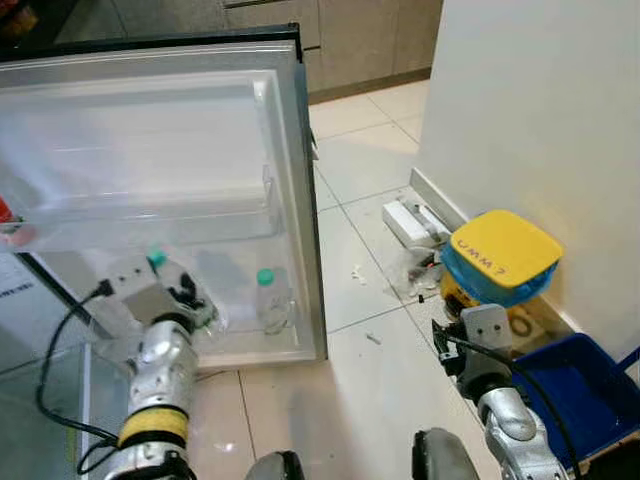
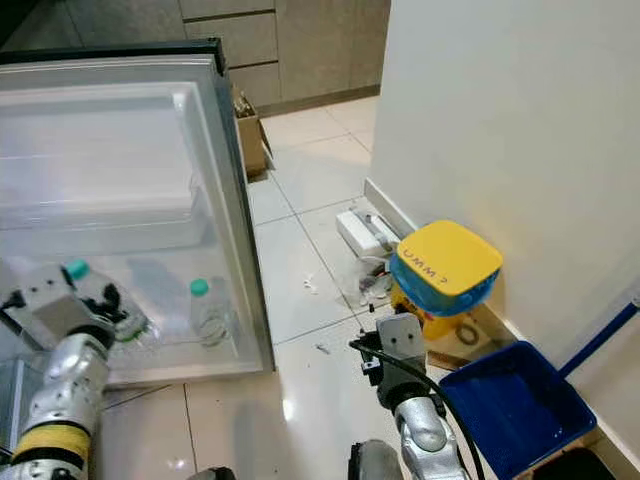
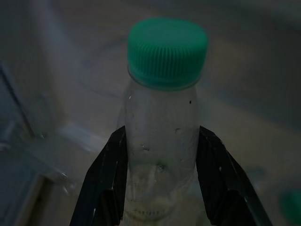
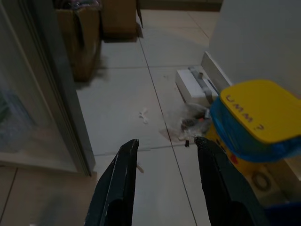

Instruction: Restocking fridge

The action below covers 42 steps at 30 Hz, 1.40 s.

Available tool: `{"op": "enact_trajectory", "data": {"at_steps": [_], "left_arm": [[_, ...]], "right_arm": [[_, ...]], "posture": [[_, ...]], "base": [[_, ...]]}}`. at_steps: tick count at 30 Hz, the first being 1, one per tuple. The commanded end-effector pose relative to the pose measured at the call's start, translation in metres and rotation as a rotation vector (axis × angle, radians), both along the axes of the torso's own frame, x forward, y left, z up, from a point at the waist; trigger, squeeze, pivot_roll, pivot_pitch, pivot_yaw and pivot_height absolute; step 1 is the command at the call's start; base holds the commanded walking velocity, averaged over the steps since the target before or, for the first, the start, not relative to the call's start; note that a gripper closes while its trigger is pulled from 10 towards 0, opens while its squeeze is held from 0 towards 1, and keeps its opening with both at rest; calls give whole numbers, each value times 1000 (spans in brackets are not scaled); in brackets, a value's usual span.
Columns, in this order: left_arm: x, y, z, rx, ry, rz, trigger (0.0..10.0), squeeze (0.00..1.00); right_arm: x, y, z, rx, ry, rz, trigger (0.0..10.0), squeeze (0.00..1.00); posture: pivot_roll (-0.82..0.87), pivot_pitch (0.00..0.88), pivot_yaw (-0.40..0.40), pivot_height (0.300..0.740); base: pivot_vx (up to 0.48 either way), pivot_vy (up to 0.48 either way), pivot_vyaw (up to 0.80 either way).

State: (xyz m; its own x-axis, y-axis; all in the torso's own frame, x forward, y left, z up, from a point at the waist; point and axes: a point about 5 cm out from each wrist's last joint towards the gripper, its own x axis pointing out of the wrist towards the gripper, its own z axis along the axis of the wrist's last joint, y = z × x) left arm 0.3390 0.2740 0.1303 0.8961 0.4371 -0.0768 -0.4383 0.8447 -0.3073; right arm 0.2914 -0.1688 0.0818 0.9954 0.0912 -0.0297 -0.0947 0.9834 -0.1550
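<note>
The left gripper (image 3: pixel 162 183) is clamping a clear plastic bottle with a green cap (image 3: pixel 162 122) between its two black fingers (image 3: pixel 106 183), which are pressing on the bottle's sides below the neck. In the head views that bottle is sitting at about nine o'clock, tilted, over the lowest shelf of the open fridge door (image 1: pixel 240 130). A second green-capped bottle (image 1: pixel 271 300) is standing upright in that same bottom door shelf, at about six o'clock of the door, just beside the held one but apart from it. No label can be read on either bottle.

The right gripper (image 4: pixel 164 183) is hanging over the tiled floor (image 1: pixel 350 180) with its fingers spread apart and holding nothing. At about three o'clock a yellow lid (image 1: pixel 505 252) marked "UMM ?" is resting on a blue-lined bin against the white wall (image 1: pixel 540 100). A blue tray (image 1: pixel 575 395) is lying at about four o'clock. A white power strip (image 1: pixel 408 222) and small litter are lying by the skirting, and a cardboard box (image 2: pixel 250 135) is standing behind the door's edge
</note>
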Motion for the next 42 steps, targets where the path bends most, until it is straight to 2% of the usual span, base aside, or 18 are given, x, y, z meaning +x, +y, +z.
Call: {"op": "enact_trajectory", "data": {"at_steps": [1,4,8,9,10,14,17,23,33,35,42], "left_arm": [[-4,16,4,-1,-14,54,10000,0],[-5,22,5,-38,-26,78,10000,0],[-5,12,-14,-180,-5,84,10000,0],[-5,12,-14,-180,-5,84,10000,0],[-4,7,-18,-261,-15,79,10000,0],[-3,2,-22,-313,-14,57,10000,0],[-1,-6,-32,-317,24,28,10000,0],[4,-18,-38,-304,55,-3,10000,0],[9,-24,-39,-281,77,-37,10000,0],[8,-30,-45,-248,103,-79,10000,0],[5,-48,-59,-213,156,-162,10000,0]], "right_arm": [[-3,-2,-3,7,15,-9,10000,0],[-3,0,-4,9,22,-7,10000,0],[-1,3,-4,12,25,1,10000,0],[-1,3,-4,12,25,1,10000,0],[0,2,-3,11,21,0,10000,0],[-1,0,-2,10,18,-5,10000,0],[-3,-3,-4,5,22,-11,10000,0],[-2,-1,-4,4,23,-14,10000,0],[-3,-3,-5,2,22,-24,10000,0],[-3,-4,-6,1,22,-31,10000,0],[0,-5,-5,5,16,-42,10000,0]], "posture": [[-177,181,63,598],[-172,178,61,598],[-175,172,61,598],[-175,172,61,598],[-182,170,60,598],[-189,168,60,598],[-199,161,63,598],[-210,148,76,598],[-227,126,91,598],[-238,110,108,598],[-239,93,116,598]], "base": [[0,0,0],[0,0,0],[0,0,0],[0,0,0],[0,0,0],[0,0,0],[0,0,0],[0,0,0],[0,0,0],[0,0,0],[0,0,0]]}}
